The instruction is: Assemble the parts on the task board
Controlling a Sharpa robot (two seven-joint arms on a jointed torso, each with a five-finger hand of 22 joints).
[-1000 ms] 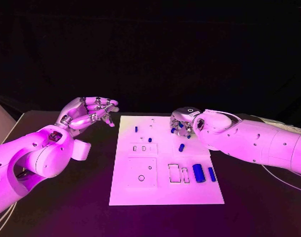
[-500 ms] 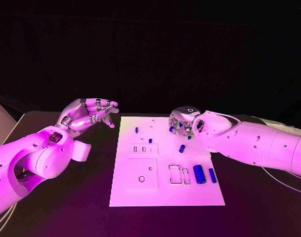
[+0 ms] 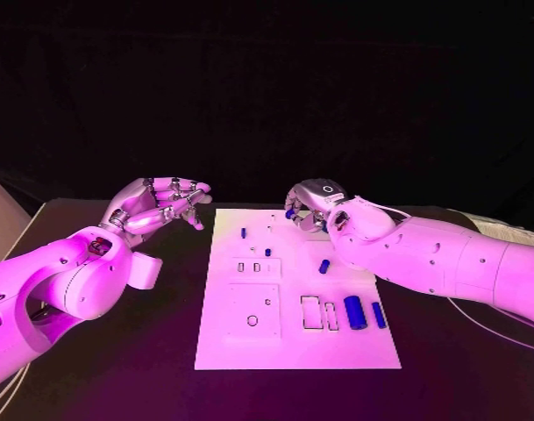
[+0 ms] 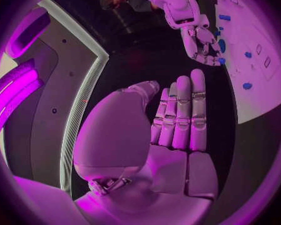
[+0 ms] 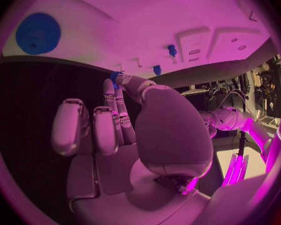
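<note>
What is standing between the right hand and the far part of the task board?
Nothing visible. The right hand pinches a small blue part above the far end of the task board, with only open air below it.

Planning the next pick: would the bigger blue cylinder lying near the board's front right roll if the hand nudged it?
Probably: the blue cylinder looks round and lies on its side on the flat task board. It looks small, likely light and rigid.
</note>
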